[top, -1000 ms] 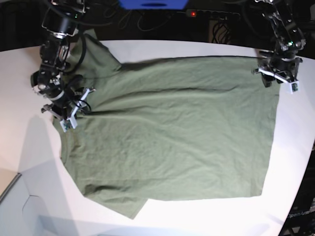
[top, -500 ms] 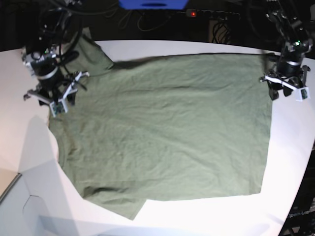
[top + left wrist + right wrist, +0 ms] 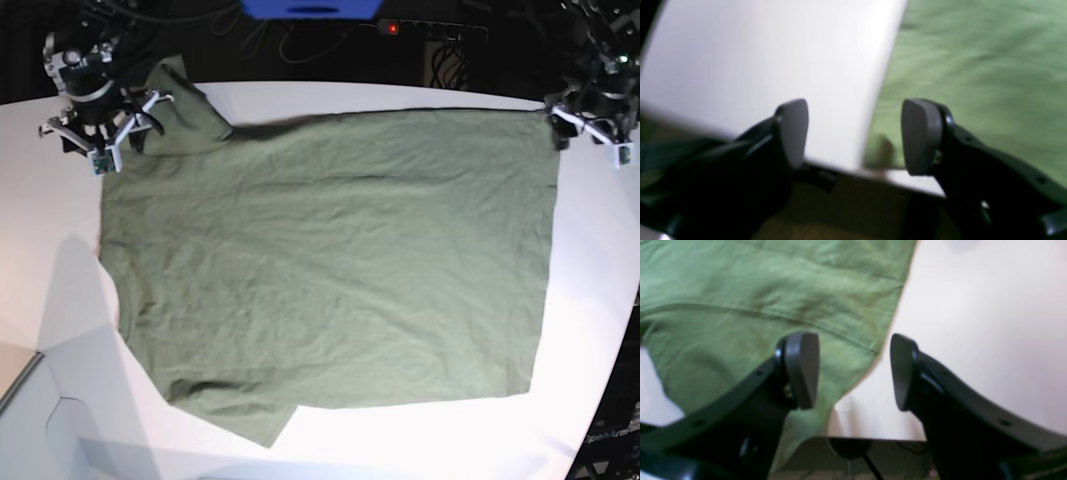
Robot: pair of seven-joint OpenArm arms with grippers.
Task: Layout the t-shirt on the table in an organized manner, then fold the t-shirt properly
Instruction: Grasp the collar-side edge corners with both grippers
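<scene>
Plain olive-green soft cloth t-shirt (image 3: pixel 330 260) spread on white table (image 3: pixel 300 450): limp, light; I'd pinch hem corners. Left gripper (image 3: pixel 853 136) and right gripper (image 3: pixel 853 370) apparently released, empty.

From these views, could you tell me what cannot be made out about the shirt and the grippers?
- Base view: the t-shirt far sleeve partly sits behind the right gripper.
- Base view: the left gripper is cut by the frame edge.
- Left wrist view: motion blur hides the hem detail.
- Right wrist view: black fingers cover the cloth's near edge.
</scene>
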